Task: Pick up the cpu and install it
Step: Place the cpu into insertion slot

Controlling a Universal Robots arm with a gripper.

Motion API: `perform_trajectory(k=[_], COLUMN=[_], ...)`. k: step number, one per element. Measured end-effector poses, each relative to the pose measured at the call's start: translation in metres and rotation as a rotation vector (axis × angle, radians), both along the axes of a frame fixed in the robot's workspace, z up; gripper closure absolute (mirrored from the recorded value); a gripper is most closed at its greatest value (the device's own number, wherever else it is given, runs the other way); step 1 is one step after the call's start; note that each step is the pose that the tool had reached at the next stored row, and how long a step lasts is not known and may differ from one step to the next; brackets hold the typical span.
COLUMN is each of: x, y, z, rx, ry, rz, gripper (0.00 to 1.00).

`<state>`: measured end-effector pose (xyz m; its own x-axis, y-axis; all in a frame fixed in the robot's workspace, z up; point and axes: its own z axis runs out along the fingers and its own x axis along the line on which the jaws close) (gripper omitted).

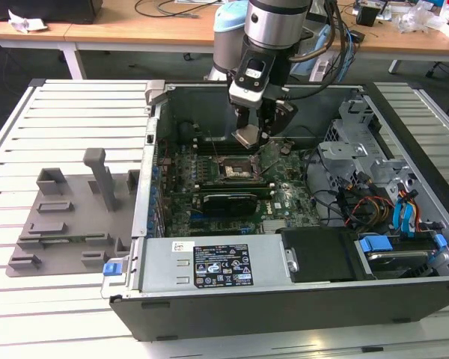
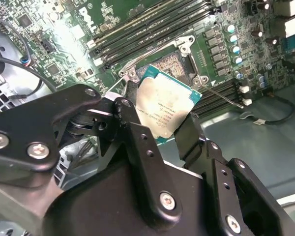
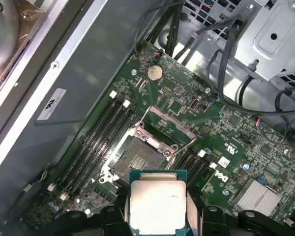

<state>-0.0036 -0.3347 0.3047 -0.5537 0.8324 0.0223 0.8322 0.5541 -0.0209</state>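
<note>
One cpu (image 2: 164, 105) clamped in one gripper (image 2: 160, 123), above one open socket (image 3: 137, 160)

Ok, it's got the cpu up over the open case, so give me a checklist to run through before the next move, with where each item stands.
1. Grip on the cpu: ok, the gripper is shut on its opposite edges in both wrist views.
2. Socket empty: ok, nothing sits in it.
3. Load frame open: ok, it stands raised off the socket.
4. Cpu centred over the socket: cannot tell. In the exterior view it hangs above the motherboard, near the socket.
5. Cpu corner orientation matched to the socket: cannot tell.
</note>
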Motion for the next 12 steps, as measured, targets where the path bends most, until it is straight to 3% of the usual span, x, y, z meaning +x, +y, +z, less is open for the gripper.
perform_trajectory(k=[6, 8, 12], x=[0.0000, 0.0000, 0.0000], y=[0.0000, 0.0000, 0.0000], z=[0.0000, -0.0001, -0.0002], rx=[0.0000, 0.0000, 0.0000], ry=[0.0000, 0.0000, 0.0000], rz=[-0.060, -0.116, -0.158], gripper=[0.45, 0.45, 0.45])
